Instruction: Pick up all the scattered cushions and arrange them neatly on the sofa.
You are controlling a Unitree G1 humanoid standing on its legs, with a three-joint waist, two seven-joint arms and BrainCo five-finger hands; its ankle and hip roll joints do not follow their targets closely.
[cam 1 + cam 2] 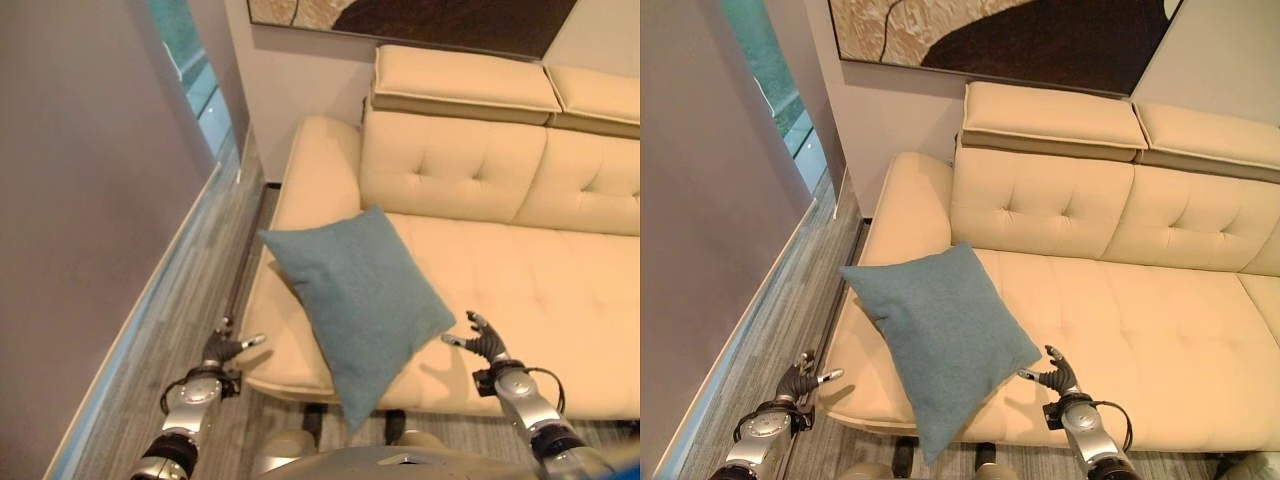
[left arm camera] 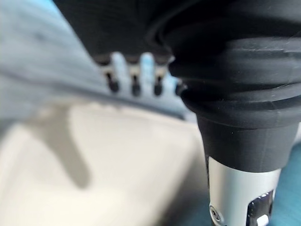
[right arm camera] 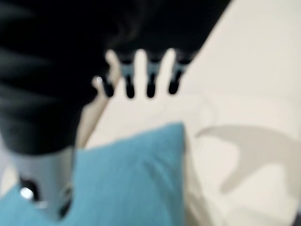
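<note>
Lying on the sofa (image 1: 560,300) seat and its left armrest, the cushion (image 1: 360,300) sits turned like a diamond, one corner toward the backrest and the opposite corner hanging past the seat's front edge. That overhang suggests it is only loosely put down and not yet squared up: it leans tilted over the armrest, not propped against the backrest, so the arranging looks unfinished.

Neither hand holds it. The left hand (image 1: 222,349) hovers off the sofa's front left corner, over the floor (image 1: 190,330), fingers spread and relaxed, clear of the cushion. The right hand (image 1: 487,340) is over the seat's front edge, just beside the cushion's right corner, fingers likewise straight and splayed; its wrist view shows the fingertips (image 3: 129,87) above bare seat with the blue fabric below them, apart from it as far as I can tell.

Both hands flank the cushion on either side, which fits either a release or a two-handed approach to turn it and push it back toward the backrest. The overhanging corner could let it slide off.
</note>
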